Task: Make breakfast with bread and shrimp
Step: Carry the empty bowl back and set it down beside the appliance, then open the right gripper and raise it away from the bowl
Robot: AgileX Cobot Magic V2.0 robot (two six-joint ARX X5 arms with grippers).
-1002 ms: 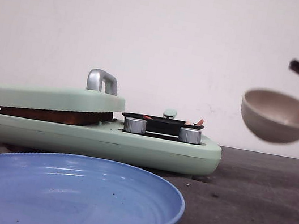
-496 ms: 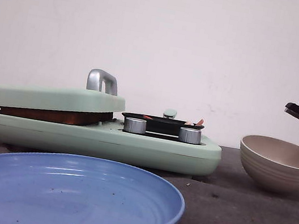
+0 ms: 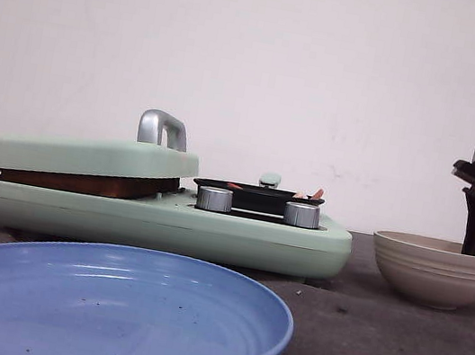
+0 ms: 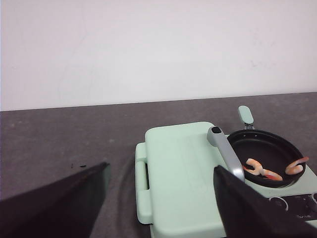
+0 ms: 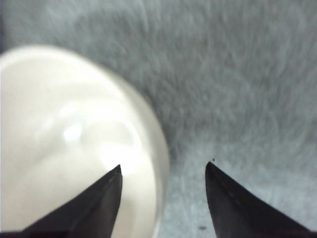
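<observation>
We see the shrimp (image 4: 262,170) lying flat and curled in the black pan (image 4: 267,156) right of the green lid (image 4: 181,178); bread hidden. Dark grey table (image 3: 391,349), white wall (image 3: 258,53). Left gripper (image 4: 161,198) open; right gripper (image 5: 163,198) open, straddling the bowl (image 3: 434,270) rim, seen from its wrist and in the front view.

Front view sits low, near table level, facing forward to the wall; blue plate (image 3: 106,310) is closest, green cooker (image 3: 163,211) behind. Left wrist view looks down from above onto the same cooker (image 4: 183,173). Right wrist view hangs close over the beige bowl (image 5: 74,148), shared with front view (image 3: 434,270).
</observation>
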